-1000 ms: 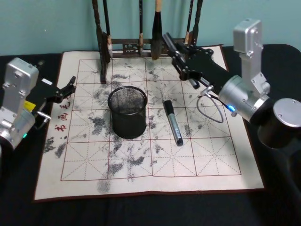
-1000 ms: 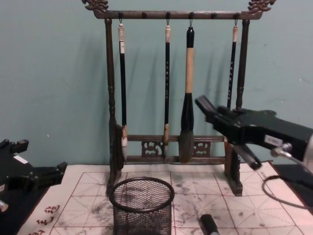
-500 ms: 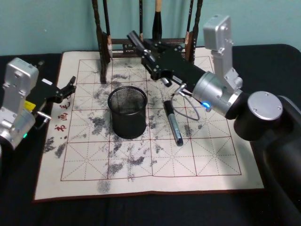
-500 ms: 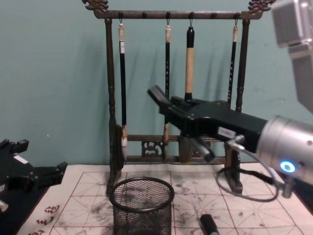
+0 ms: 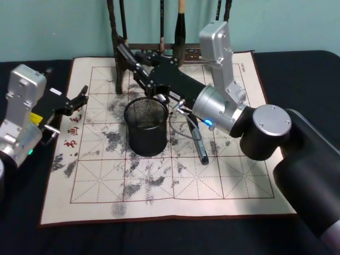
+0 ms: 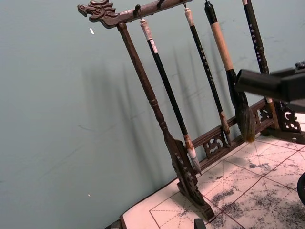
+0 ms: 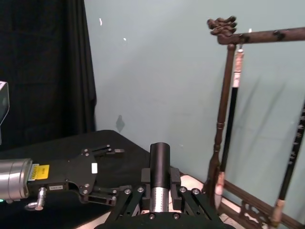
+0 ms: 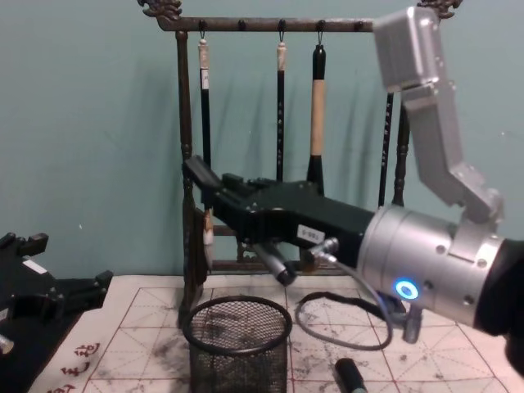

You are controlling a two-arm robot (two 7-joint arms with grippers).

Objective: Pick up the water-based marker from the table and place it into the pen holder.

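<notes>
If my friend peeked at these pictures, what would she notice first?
Probably the big silver-and-black right arm, stretched across above the pen holder, with the right gripper up near a post of the brush rack at the back. Next, the marker lying on the table, right of the holder. The left gripper sits open at the mat's left edge.

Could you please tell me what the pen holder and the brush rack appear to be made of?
Pen holder: likely black-coated metal; its wall is see-through wire mesh under a solid rim. Brush rack: apparently dark stained wood with a slight sheen; turned posts and carved ends suggest it, though moulded resin cannot be excluded.
</notes>
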